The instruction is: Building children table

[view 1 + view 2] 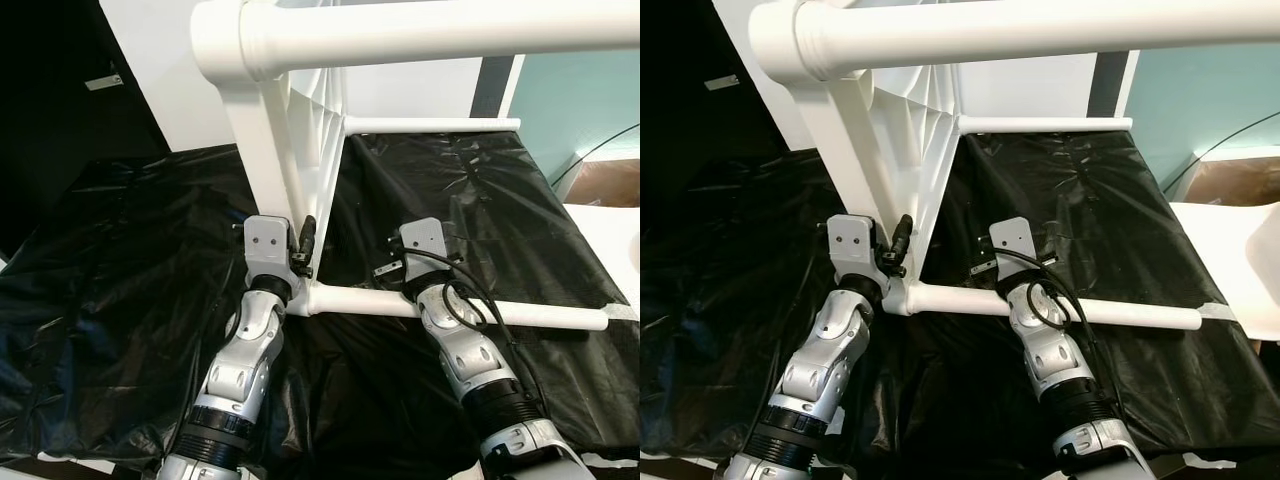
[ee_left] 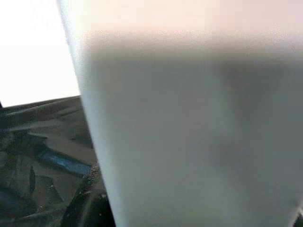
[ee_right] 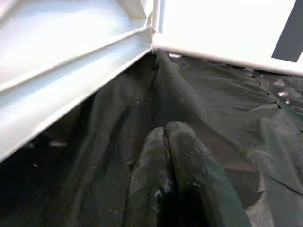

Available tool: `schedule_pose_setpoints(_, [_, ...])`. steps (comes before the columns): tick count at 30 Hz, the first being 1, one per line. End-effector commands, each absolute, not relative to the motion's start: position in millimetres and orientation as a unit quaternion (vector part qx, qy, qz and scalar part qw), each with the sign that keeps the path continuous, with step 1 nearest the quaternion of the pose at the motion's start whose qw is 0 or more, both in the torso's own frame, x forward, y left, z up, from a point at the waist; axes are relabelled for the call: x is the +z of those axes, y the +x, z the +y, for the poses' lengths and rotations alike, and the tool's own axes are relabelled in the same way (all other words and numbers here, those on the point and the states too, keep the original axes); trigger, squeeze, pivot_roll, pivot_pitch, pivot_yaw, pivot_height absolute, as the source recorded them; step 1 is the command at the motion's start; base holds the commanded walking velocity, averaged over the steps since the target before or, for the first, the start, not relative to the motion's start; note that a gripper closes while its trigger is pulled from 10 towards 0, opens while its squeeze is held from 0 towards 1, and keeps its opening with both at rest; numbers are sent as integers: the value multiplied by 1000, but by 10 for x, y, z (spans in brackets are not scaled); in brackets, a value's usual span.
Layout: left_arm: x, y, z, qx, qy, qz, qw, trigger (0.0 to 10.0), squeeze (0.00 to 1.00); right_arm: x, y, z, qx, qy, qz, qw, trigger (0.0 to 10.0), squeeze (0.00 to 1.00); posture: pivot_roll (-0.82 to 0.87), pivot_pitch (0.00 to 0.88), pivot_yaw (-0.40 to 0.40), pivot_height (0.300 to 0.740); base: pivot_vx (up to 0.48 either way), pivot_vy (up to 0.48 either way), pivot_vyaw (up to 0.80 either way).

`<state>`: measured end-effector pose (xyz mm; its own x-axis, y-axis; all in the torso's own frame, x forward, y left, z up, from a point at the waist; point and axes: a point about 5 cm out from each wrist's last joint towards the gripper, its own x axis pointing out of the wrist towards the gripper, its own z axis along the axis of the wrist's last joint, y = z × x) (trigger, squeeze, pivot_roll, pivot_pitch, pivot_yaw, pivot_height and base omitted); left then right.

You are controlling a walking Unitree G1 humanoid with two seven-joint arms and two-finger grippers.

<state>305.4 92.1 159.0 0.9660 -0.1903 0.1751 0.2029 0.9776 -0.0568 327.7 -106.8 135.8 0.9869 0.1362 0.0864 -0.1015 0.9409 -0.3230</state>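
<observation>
One white table [image 1: 300,130] is tipped on black sheeting [image 1: 120,300]; three legs are seen. The left gripper [image 1: 305,248] is clamped on its edge; the right gripper [image 3: 170,156] is closed, empty.

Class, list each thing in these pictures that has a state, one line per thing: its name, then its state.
White table frame: on its side on the sheet, legs pointing sideways.
Black plastic sheet: spread out, wrinkled.
Left hand: at the frame's lower corner, against the white panel; grip unclear.
Right hand: fingers shut together, empty, over the sheet past the lower leg.
</observation>
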Motion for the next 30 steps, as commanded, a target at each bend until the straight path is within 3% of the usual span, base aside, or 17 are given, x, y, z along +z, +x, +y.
schedule_pose_setpoints(1, [1368,3046,1232,-3,-15,-47,999,0,0,1367,3211,-1049,82,-131,-56,986,10000,0,-26,0,113,740,0,0,0])
schedule_pose_setpoints(5, [1356,3019,1298,6,-16,-53,998,0,0,1382,3159,-1077,88,-110,-62,988,10000,0,-25,0,114,740,0,0,0])
schedule_pose_setpoints(6, [1359,2987,1343,10,-26,-61,998,471,0,1383,3105,-1133,84,-90,-63,990,10000,0,-26,0,117,740,0,0,0])
schedule_pose_setpoints(8, [1335,2961,1419,21,-32,-61,997,0,0,1365,3041,-1233,66,-78,-63,993,10000,0,-26,0,119,740,0,0,0])
schedule_pose_setpoints(14, [1268,2932,1584,45,-28,-52,997,78,0,1336,2948,-1432,19,-65,-59,996,10000,0,-32,0,125,740,0,0,0])
schedule_pose_setpoints(15, [1234,2931,1668,58,-18,-46,997,1098,0,1330,2914,-1513,-2,-65,-57,996,10000,0,-35,0,129,740,0,0,0])
schedule_pose_setpoints(20, [1180,2930,1882,90,2,-38,995,627,0,1340,2862,-1573,-20,-66,-58,996,10000,0,-48,0,139,740,0,0,0])
schedule_pose_setpoints(23, [1196,2900,1943,89,6,-47,995,1804,0,1359,2852,-1575,-20,-64,-60,996,10000,0,-50,0,142,740,0,0,0])
schedule_pose_setpoints(25, [1227,2855,1950,72,2,-61,996,4431,0,1370,2847,-1594,-21,-63,-60,996,10000,0,-48,0,143,740,0,0,0])
schedule_pose_setpoints(28, [1238,2837,1948,66,1,-66,996,4824,0,1374,2841,-1604,-21,-62,-59,996,10000,0,-48,0,143,740,0,0,0])
schedule_pose_setpoints(29, [1253,2767,1984,61,1,-73,995,4353,0,1376,2841,-1627,-23,-63,-58,996,10000,0,-40,0,142,740,0,0,0])
schedule_pose_setpoints(30, [1274,2647,2035,53,-1,-86,995,4941,0,1381,2842,-1658,-25,-65,-58,996,10000,0,-31,0,139,740,0,0,0])
